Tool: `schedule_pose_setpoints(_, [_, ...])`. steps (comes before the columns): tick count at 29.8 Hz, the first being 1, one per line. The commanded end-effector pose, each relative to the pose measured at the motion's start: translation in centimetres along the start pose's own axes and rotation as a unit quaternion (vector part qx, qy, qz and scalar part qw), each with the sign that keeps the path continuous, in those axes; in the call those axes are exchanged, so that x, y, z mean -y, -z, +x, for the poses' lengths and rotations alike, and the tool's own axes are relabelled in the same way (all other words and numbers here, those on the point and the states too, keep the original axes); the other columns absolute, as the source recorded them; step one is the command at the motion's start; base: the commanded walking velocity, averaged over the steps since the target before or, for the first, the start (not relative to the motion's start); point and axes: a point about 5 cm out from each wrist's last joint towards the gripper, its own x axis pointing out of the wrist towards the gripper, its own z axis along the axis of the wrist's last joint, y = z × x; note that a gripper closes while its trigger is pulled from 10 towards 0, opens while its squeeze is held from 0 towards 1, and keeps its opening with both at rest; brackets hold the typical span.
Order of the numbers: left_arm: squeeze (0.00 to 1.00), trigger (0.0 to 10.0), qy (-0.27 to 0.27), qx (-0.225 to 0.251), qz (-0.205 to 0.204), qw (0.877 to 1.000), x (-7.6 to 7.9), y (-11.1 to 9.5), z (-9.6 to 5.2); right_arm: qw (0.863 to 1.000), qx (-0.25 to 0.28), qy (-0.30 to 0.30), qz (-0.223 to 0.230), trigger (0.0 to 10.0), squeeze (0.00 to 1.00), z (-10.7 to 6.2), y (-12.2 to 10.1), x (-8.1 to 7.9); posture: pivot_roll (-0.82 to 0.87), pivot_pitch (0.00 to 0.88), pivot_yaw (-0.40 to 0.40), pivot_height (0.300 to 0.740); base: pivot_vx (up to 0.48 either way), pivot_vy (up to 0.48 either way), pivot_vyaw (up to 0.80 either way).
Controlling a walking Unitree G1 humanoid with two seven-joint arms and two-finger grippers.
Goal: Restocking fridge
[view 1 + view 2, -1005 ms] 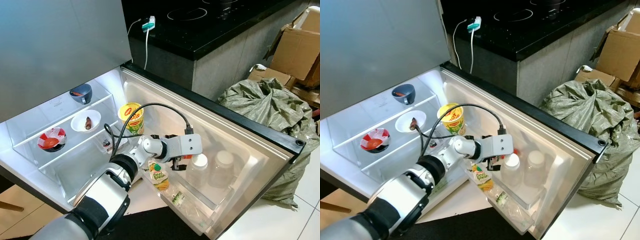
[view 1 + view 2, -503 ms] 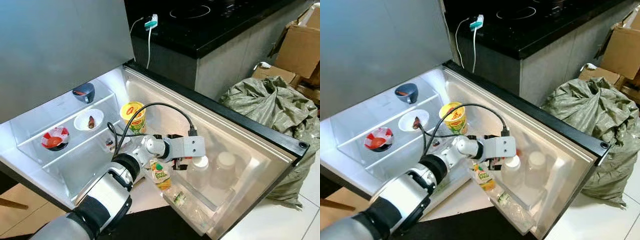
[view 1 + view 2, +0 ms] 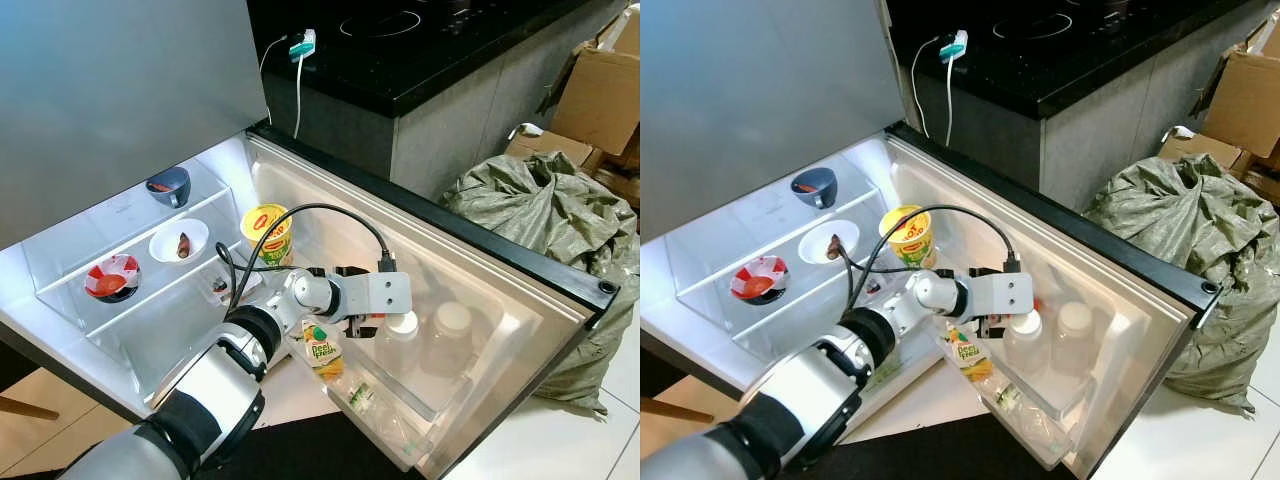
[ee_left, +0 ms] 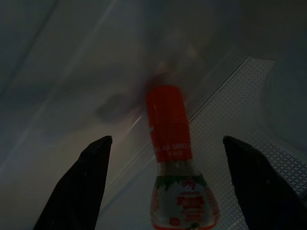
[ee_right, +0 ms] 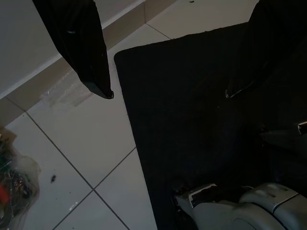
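Red-capped small seasoning bottle (image 4: 178, 170) stands in fridge door shelf (image 3: 440, 395), between spread fingers of left gripper (image 4: 168, 184), ungripped. Right gripper (image 5: 177, 52) hangs spread over dark mat (image 5: 192, 120).

Head views are sharp, the fridge interior (image 3: 130, 300) glowing white from within. The left wrist view is dim, its red-capped bottle (image 4: 175, 158) fairly sharp.

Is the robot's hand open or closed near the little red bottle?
Open: the left end effector has its fingers spread on either side of the red-capped bottle, not touching.
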Motion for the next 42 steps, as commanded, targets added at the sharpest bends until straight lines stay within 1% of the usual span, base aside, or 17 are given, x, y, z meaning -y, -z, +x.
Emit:
schedule_pose_setpoints(1, [0.00, 1.6, 0.038, -0.043, -0.018, 0.998, 1.8, 1.5, 0.6, 1.000, -0.006, -0.003, 0.012, 10.0, 0.00, -0.1, 0.7, -0.4, -0.28, 0.171, 0.149, 0.740, 0.000, 0.000, 0.00])
schedule_pose_setpoints(2, [0.00, 1.6, 0.037, -0.043, -0.021, 0.998, 1.8, 1.6, 0.6, 1.000, -0.005, -0.003, 0.012, 10.0, 0.00, -0.1, 0.7, -0.4, -0.28, 0.171, 0.149, 0.740, 0.000, 0.000, 0.00])
schedule_pose_setpoints(3, [0.00, 0.0, 0.038, -0.044, -0.023, 0.998, 1.9, 1.6, 0.6, 1.000, -0.004, -0.002, 0.012, 10.0, 0.00, -0.1, 0.6, -0.4, -0.28, 0.170, 0.148, 0.740, 0.000, 0.000, 0.00])
schedule_pose_setpoints(7, [0.00, 0.0, 0.045, -0.049, -0.029, 0.997, 2.3, 2.0, 0.6, 1.000, 0.000, -0.002, 0.012, 10.0, 0.00, 0.0, 0.4, -0.3, -0.28, 0.171, 0.147, 0.740, 0.000, 0.000, 0.00])
schedule_pose_setpoints(8, [0.00, 2.7, 0.051, -0.053, -0.029, 0.997, 2.5, 2.1, 0.6, 1.000, 0.001, -0.002, 0.011, 10.0, 0.00, 0.0, 0.3, -0.3, -0.28, 0.171, 0.147, 0.740, 0.000, 0.000, 0.00])
schedule_pose_setpoints(9, [0.00, 2.7, 0.051, -0.053, -0.029, 0.997, 2.5, 2.1, 0.6, 1.000, 0.001, -0.002, 0.011, 10.0, 0.00, 0.0, 0.3, -0.3, -0.28, 0.171, 0.147, 0.740, 0.000, 0.000, 0.00])
schedule_pose_setpoints(10, [0.00, 10.0, 0.055, -0.056, -0.030, 0.996, 2.6, 2.2, 0.6, 1.000, 0.001, -0.002, 0.011, 10.0, 0.00, 0.0, 0.3, -0.3, -0.28, 0.171, 0.147, 0.740, 0.000, 0.000, 0.00])
schedule_pose_setpoints(18, [0.00, 10.0, 0.067, -0.076, -0.048, 0.994, 3.3, 2.9, 0.8, 1.000, 0.002, -0.002, 0.010, 10.0, 0.00, 0.0, 0.2, -0.3, -0.28, 0.172, 0.147, 0.740, 0.000, 0.000, 0.00])
schedule_pose_setpoints(20, [0.00, 10.0, 0.078, -0.076, -0.060, 0.992, 3.7, 3.0, 0.9, 1.000, 0.003, -0.002, 0.011, 10.0, 0.00, 0.0, 0.2, -0.3, -0.28, 0.172, 0.147, 0.740, 0.000, 0.000, 0.00])
schedule_pose_setpoints(23, [0.00, 10.0, 0.082, -0.075, -0.065, 0.992, 3.9, 3.0, 1.0, 1.000, 0.004, -0.002, 0.011, 10.0, 0.00, 0.0, 0.1, -0.3, -0.28, 0.171, 0.148, 0.740, 0.000, 0.000, 0.00])
schedule_pose_setpoints(26, [0.00, 10.0, 0.096, -0.073, -0.078, 0.990, 4.4, 3.0, 1.2, 1.000, 0.006, -0.002, 0.012, 10.0, 0.00, 0.0, 0.0, -0.4, -0.28, 0.171, 0.150, 0.740, 0.000, 0.000, 0.00])
schedule_pose_setpoints(35, [0.00, 10.0, 0.104, -0.082, -0.080, 0.988, 4.8, 3.2, 1.2, 1.000, 0.007, -0.002, 0.011, 10.0, 0.00, 0.0, 0.0, -0.4, -0.28, 0.170, 0.150, 0.740, 0.000, 0.000, 0.00])
schedule_pose_setpoints(36, [0.00, 7.8, 0.107, -0.088, -0.081, 0.987, 5.0, 3.4, 1.2, 1.000, 0.011, -0.001, 0.010, 10.0, 0.00, 0.0, -0.3, -0.3, -0.29, 0.167, 0.151, 0.740, 0.000, 0.000, 0.00])
schedule_pose_setpoints(38, [0.00, 7.8, 0.108, -0.090, -0.083, 0.987, 5.1, 3.5, 1.2, 1.000, 0.013, -0.001, 0.010, 10.0, 0.00, 0.0, -0.4, -0.2, -0.29, 0.167, 0.151, 0.740, 0.000, 0.000, 0.00])
schedule_pose_setpoints(39, [0.00, 3.5, 0.110, -0.092, -0.085, 0.986, 5.2, 3.6, 1.2, 1.000, 0.014, -0.001, 0.010, 10.0, 0.00, 0.0, -0.4, -0.2, -0.29, 0.167, 0.151, 0.740, 0.000, 0.000, 0.00])
schedule_pose_setpoints(40, [0.00, 0.2, 0.111, -0.094, -0.086, 0.986, 5.3, 3.7, 1.2, 1.000, 0.015, -0.001, 0.010, 10.0, 0.00, 0.0, -0.5, -0.2, -0.29, 0.167, 0.151, 0.740, 0.000, 0.000, 0.00])
schedule_pose_setpoints(42, [0.00, 0.2, 0.111, -0.094, -0.086, 0.986, 5.3, 3.7, 1.2, 1.000, 0.015, -0.001, 0.010, 10.0, 0.00, 0.0, -0.5, -0.2, -0.29, 0.167, 0.151, 0.740, 0.000, 0.000, 0.00])
